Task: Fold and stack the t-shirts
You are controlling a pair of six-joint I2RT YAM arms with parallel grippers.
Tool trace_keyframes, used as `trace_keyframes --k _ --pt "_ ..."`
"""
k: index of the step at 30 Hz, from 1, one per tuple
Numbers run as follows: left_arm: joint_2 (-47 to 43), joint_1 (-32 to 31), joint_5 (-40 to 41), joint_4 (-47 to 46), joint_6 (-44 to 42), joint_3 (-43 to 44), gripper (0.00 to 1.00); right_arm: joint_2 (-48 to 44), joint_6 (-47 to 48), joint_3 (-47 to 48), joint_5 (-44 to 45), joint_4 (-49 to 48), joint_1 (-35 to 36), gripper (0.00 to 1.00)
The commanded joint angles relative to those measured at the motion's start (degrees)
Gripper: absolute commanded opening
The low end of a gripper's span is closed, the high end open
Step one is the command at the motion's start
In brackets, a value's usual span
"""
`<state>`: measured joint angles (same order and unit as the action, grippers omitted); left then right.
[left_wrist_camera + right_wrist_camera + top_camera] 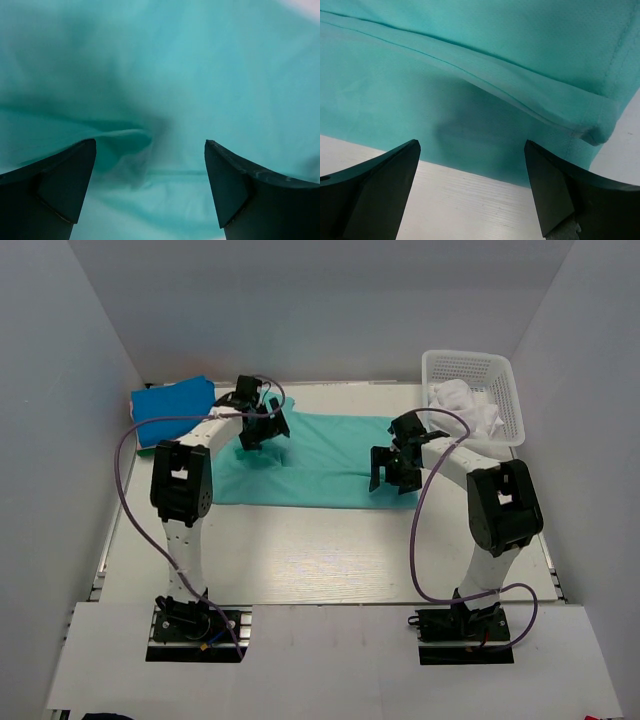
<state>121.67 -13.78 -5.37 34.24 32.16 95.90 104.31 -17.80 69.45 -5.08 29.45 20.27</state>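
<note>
Limp, light teal t-shirt (470, 60); left gripper (150, 187) and right gripper (470, 192), both wide open and empty, should pinch its edges just ahead.

Probably a robotics lab: plain grey walls (330, 310) enclose a white table (320, 550) with bolted arm bases (195, 625).

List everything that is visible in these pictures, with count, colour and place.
teal shirt: 1, teal, spread on mid-table
blue shirt: 1, blue, folded, far left corner
basket: 1, white, far right corner
white cloth: count unclear, white, in basket
table: 1, white, under everything
left arm: 1, white-black, near left
right arm: 1, white-black, near right
left gripper: 1, black, open, over teal shirt's left part
right gripper: 1, black, open, over teal shirt's near right edge
</note>
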Motion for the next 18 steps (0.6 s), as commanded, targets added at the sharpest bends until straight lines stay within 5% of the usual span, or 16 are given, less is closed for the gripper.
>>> trace_keyframes --k 1,5,9,18 --pt "0.9 0.6 3.1 -5.5 -2.4 7.4 0.99 -1.4 -0.7 -0.6 1.0 -0.6 -0.3 0.9" --pt "7.8 0.6 1.7 -8.1 -3.7 19.2 0.99 -2.1 -0.7 -0.5 1.4 -0.4 -0.2 0.9" --pt "11.7 0.6 1.0 -1.4 -6.1 27.4 0.99 -3.3 0.5 -0.7 1.5 -0.2 -0.1 0.9" --pt "-15.9 1.1 7.6 -9.7 -7.7 -1.3 0.99 -7.5 1.5 -2.8 2.2 -3.3 -0.2 0.9"
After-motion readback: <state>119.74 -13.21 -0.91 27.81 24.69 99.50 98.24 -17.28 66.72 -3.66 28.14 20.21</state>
